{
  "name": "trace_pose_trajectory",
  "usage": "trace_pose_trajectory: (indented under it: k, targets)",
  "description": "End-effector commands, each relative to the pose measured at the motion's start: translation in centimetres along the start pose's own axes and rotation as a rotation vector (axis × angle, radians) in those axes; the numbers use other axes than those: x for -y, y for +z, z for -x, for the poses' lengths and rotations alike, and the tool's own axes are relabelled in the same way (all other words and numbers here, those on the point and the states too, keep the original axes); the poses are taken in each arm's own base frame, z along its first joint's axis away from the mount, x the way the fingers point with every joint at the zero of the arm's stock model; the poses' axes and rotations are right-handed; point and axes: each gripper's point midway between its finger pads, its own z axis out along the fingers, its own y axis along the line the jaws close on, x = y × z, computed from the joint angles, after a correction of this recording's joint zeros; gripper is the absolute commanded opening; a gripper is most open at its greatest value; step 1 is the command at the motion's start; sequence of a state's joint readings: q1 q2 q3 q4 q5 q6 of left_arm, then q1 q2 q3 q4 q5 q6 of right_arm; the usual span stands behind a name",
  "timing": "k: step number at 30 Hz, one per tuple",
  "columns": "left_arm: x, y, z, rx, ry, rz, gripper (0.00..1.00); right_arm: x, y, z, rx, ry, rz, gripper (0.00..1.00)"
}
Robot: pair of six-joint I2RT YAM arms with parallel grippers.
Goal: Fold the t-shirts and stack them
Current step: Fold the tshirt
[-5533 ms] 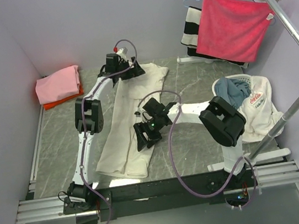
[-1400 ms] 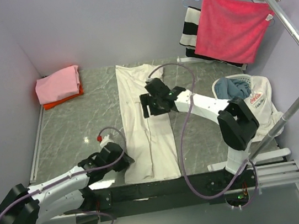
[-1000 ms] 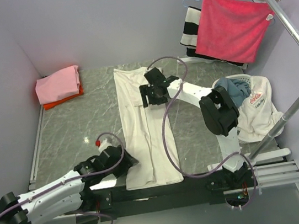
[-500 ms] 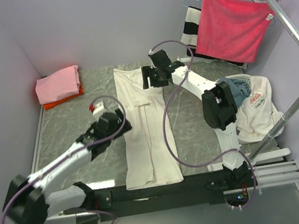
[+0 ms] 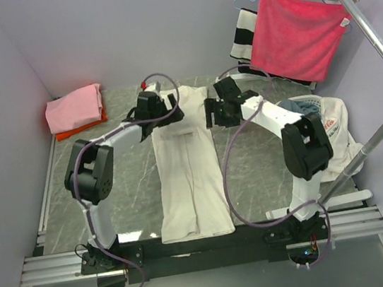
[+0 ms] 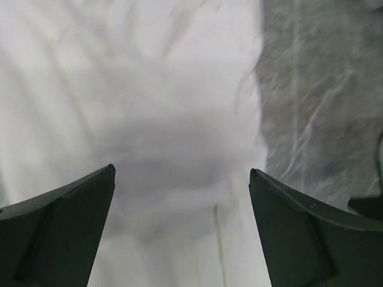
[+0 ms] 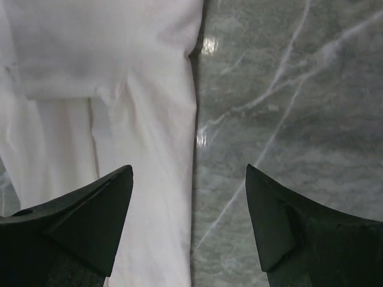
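Both tools stand wide and hold nothing: the left gripper (image 6: pixel 181 173) hangs over the far end of the cream tee (image 5: pixel 189 179), the right gripper (image 7: pixel 188 169) straddles its right edge, one finger above cloth, one above the table (image 5: pixel 123 167). This tee lies as a long narrow strip down the middle. I judge it light, soft and limp, likely to sag and slide on the smooth top; I would pinch both far corners through all layers. Folded, the pink tee (image 5: pixel 73 106) lies on the orange-red tee (image 5: pixel 76 132) in the far left corner. At right, the basket (image 5: pixel 312 101) holds a blue-grey garment (image 5: pixel 293 116), and a white cloth (image 5: pixel 333 134) with a red logo hangs over its rim.
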State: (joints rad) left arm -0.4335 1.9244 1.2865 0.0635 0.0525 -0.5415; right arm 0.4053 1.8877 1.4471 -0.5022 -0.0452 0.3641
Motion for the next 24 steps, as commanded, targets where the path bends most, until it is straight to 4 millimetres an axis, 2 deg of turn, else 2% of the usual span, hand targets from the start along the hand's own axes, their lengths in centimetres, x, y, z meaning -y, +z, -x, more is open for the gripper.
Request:
trace_pose_trajectory:
  k: [1,2,3,4,5,6,7,8,10,11,12,13,14,15,16,17,19,22,24]
  targets:
    - [4.2,3.0,3.0,-0.007,0.053,-0.237,1.00,-0.4,-3.4,0.1,0.063,0.003,0.038,0.82]
    - [4.8,3.5,4.5,0.012,0.056,-0.262,0.99,-0.3,-3.7,-0.2,0.058,0.004,0.038,0.82]
    - [4.4,4.2,4.2,-0.015,0.045,-0.256,0.99,-0.3,-3.9,-0.6,0.051,0.003,0.043,0.82]
    - [3.7,5.7,2.5,-0.067,0.036,-0.257,0.99,-0.2,-4.3,-1.0,0.050,0.005,0.044,0.82]
    - [3.9,6.2,4.0,-0.051,0.037,-0.266,0.99,-0.2,-4.6,-1.3,0.047,0.005,0.048,0.82]
    - [3.5,6.8,3.6,-0.068,0.028,-0.260,0.99,-0.2,-4.9,-1.5,0.049,0.004,0.052,0.82]
    - [2.2,8.1,2.1,-0.115,0.013,-0.235,0.99,-0.2,-5.4,-1.8,0.049,0.003,0.058,0.82]
    - [2.2,8.4,3.0,-0.108,0.013,-0.240,0.99,-0.1,-5.7,-2.1,0.048,0.001,0.061,0.82]
    - [0.8,9.5,2.0,-0.138,0.008,-0.213,0.99,-0.1,-6.2,-2.9,0.031,-0.007,0.075,0.82]
    - [0.6,9.8,2.7,-0.130,0.010,-0.219,0.99,-0.3,-6.5,-3.3,0.021,-0.004,0.091,0.83]
    - [0.2,10.2,2.8,-0.135,0.012,-0.216,0.99,-0.6,-6.5,-3.9,0.005,-0.008,0.107,0.82]
    - [-0.9,11.4,1.6,-0.169,0.006,-0.199,0.99,-0.5,-6.5,-4.9,-0.019,-0.006,0.121,0.82]
    - [-0.9,11.7,3.1,-0.153,0.008,-0.200,0.99,-0.8,-6.6,-5.6,-0.038,-0.003,0.140,0.82]
    - [-0.8,12.1,3.2,-0.163,0.012,-0.213,1.00,-1.1,-6.5,-6.3,-0.048,-0.007,0.153,0.82]
    - [-2.1,13.7,1.6,-0.199,0.000,-0.202,0.99,-1.2,-6.3,-7.8,-0.079,-0.012,0.160,0.82]
    - [-1.3,13.9,3.7,-0.171,0.010,-0.219,0.99,-1.4,-6.2,-8.6,-0.096,-0.015,0.172,0.83]
    - [-1.2,15.6,4.6,-0.148,0.026,-0.242,0.99,-1.8,-5.9,-10.4,-0.133,-0.014,0.184,0.82]
    - [-2.0,16.5,4.6,-0.135,-0.003,-0.273,0.99,-2.4,-5.9,-12.1,-0.161,-0.026,0.187,0.83]
    - [-2.2,16.4,5.8,-0.089,-0.014,-0.300,0.99,-2.5,-6.0,-12.4,-0.159,-0.025,0.175,0.83]
